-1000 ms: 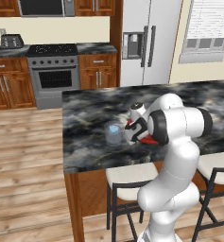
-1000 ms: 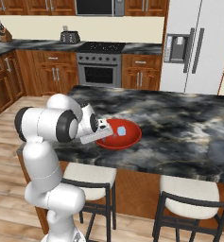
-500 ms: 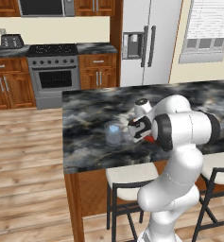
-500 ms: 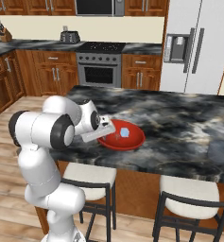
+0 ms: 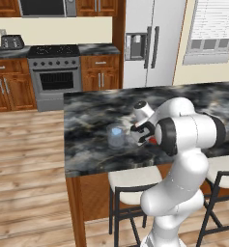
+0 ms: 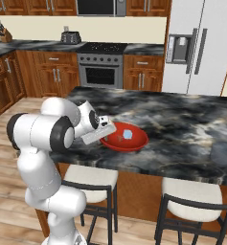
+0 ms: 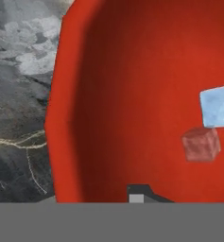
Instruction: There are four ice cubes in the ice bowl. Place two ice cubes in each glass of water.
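Hand point(image 6: 107, 130) lower into ice bowl point(image 7: 132, 71), ice cubes point(image 7: 217, 106) seemingly beside it

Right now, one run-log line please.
claw: low over ice bowl | in bowl: two cubes seen | glass: one cube inside | grip: unclear

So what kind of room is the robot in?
A kitchen, though a computer-drawn one. You can tell from the stove, the big fridge, and the dark marble counter with stools tucked under it.
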Controlling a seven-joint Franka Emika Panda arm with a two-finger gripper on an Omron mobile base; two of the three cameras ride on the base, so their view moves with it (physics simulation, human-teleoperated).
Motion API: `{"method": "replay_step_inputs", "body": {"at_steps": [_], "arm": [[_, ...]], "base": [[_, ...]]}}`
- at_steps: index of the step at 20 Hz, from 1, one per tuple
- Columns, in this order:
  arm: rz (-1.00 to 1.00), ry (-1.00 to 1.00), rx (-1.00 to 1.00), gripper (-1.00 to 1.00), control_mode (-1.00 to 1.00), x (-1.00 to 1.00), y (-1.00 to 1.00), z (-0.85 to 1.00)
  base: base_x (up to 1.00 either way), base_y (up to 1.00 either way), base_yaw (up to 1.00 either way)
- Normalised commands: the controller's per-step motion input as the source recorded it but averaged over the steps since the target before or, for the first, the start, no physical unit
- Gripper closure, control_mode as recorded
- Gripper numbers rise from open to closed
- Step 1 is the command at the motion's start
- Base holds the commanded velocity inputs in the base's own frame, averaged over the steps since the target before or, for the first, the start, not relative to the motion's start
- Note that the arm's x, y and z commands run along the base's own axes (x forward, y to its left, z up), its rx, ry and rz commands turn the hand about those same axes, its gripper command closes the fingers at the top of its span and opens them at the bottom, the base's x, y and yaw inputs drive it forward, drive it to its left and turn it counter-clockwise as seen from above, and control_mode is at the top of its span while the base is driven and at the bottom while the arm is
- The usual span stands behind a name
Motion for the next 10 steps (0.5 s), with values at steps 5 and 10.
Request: {"method": "replay_step_inputs", "body": {"at_steps": [5, 10], "arm": [[0.00, -0.01, -0.10, 1.00, -1.00, -0.08, -0.01, 0.23], [0.00, -0.07, -0.11, 1.00, -1.00, -0.11, 0.00, 0.23]], "base": [[0.00, 0.00, 0.00], [0.00, 0.00, 0.00]]}}
